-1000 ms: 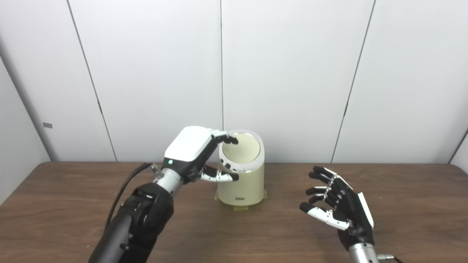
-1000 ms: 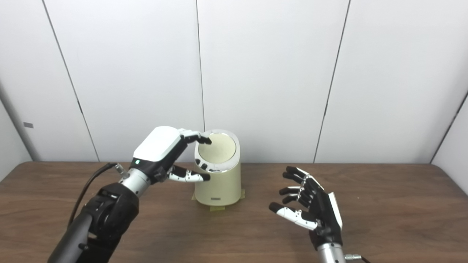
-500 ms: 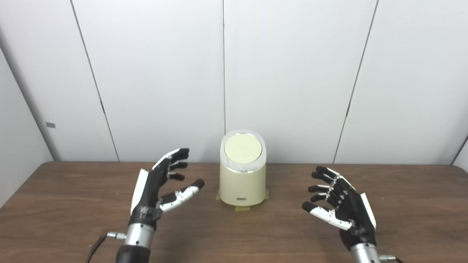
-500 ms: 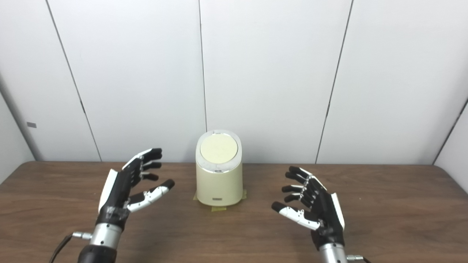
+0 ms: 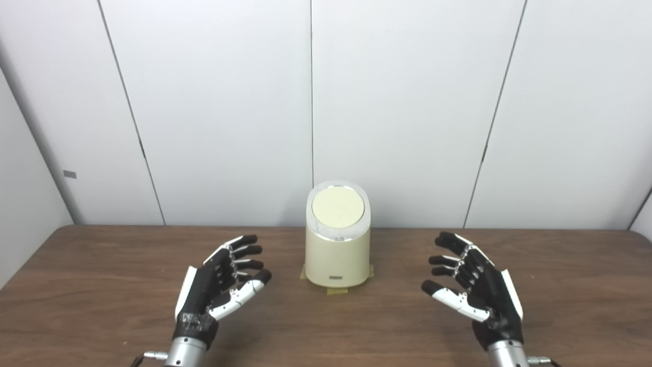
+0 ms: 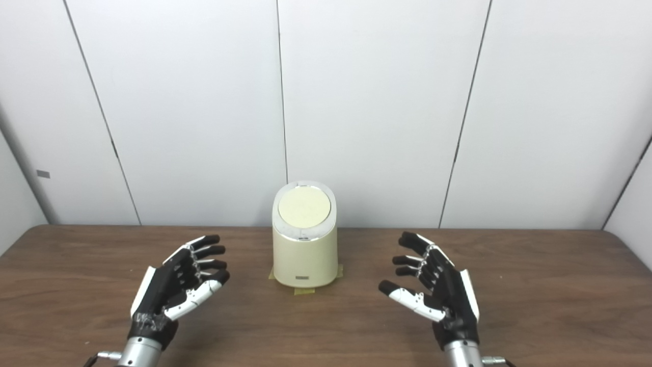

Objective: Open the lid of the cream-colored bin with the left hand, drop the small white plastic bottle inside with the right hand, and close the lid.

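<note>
Bin (image 5: 337, 255), cream-colored and cylindrical, stands upright on a brown wooden worktop (image 5: 91, 275) against a plain white panelled wall, with its round lid (image 5: 338, 207) lying flat and closed on top. Small strips of tape show at its base. The left hand (image 5: 216, 288) hovers low over the worktop, its fingers (image 5: 244, 251) spread wide and holding nothing; the bin sits beyond and to the right of those fingertips, near but clearly apart. The right hand (image 5: 476, 293) mirrors it on the other side, fingers (image 5: 444, 250) also spread and empty, with the bin off to their left. Both palms face inward toward the bin. No small white plastic bottle can be seen anywhere on the worktop or in either hand. Judging by the closed lid and empty hands, either the work is finished or it has not begun; the bin's contents are hidden, so which one cannot be told. If unstarted, the next move calls for the left fingers to reach the lid's edge. Both forearms are cut off at the bottom edge.
</note>
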Controlling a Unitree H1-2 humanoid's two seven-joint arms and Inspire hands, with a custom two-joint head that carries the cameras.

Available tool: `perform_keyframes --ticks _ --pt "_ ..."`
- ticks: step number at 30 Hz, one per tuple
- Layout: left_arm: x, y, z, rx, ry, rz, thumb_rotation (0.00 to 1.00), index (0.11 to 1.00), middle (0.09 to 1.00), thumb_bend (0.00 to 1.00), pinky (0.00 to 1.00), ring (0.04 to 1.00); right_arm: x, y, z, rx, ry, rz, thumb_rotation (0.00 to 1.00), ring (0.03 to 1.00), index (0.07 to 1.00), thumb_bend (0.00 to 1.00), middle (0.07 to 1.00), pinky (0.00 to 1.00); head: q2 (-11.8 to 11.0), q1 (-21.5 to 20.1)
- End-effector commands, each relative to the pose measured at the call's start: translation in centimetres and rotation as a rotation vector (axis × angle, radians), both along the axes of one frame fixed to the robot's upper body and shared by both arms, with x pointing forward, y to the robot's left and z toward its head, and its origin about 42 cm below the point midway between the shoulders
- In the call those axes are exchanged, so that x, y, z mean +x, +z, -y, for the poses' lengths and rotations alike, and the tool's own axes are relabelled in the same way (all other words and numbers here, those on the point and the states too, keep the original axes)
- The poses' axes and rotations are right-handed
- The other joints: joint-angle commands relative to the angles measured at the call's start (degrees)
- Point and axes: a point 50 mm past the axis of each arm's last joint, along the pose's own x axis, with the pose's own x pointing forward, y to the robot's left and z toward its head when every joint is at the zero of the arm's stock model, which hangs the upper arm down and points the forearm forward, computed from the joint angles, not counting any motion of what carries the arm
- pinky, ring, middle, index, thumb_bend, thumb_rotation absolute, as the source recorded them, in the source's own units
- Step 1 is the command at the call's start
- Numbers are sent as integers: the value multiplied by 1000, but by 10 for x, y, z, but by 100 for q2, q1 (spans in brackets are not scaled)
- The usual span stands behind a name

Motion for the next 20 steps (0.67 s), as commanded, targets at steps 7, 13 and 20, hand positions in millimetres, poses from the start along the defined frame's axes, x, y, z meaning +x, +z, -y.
perform_keyframes --ticks 7,13,20 --pt "9 18 5 -84 -43 43 154 784 756 676 549 694 5 19 -3 2 0 82 235 676 770 827 786 636 0 -24" --pt "11 19 5 -100 -56 39 155 787 761 678 557 697 6 19 -3 5 -4 82 227 655 764 825 779 607 -1 -24" --pt "13 16 3 -128 -80 37 134 791 767 683 548 690 6 20 -4 8 5 91 244 638 762 850 778 571 -10 -24"
